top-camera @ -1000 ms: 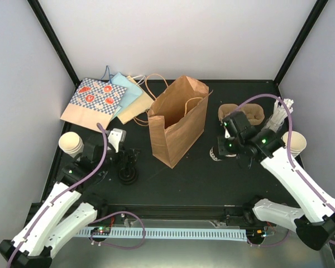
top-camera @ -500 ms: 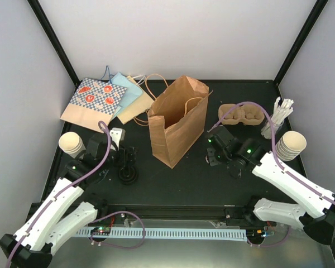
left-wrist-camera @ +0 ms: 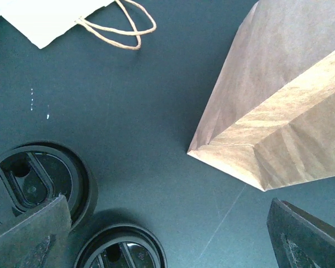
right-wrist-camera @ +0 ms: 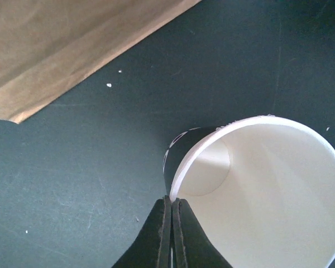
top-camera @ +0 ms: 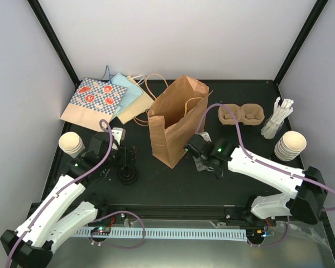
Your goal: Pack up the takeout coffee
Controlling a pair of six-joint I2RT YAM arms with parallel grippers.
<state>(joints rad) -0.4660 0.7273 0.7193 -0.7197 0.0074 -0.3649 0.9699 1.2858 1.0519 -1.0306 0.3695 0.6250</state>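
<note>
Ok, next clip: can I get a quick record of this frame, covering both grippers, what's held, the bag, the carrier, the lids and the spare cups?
right gripper: shut on the rim of a paper cup, beside the brown bag's base
left gripper: open, above two black lids
brown bag: upright, mouth open
cup carrier: far right, hollows look empty
left cup stack: by the left edge
right cup stack: by the right edge
</note>
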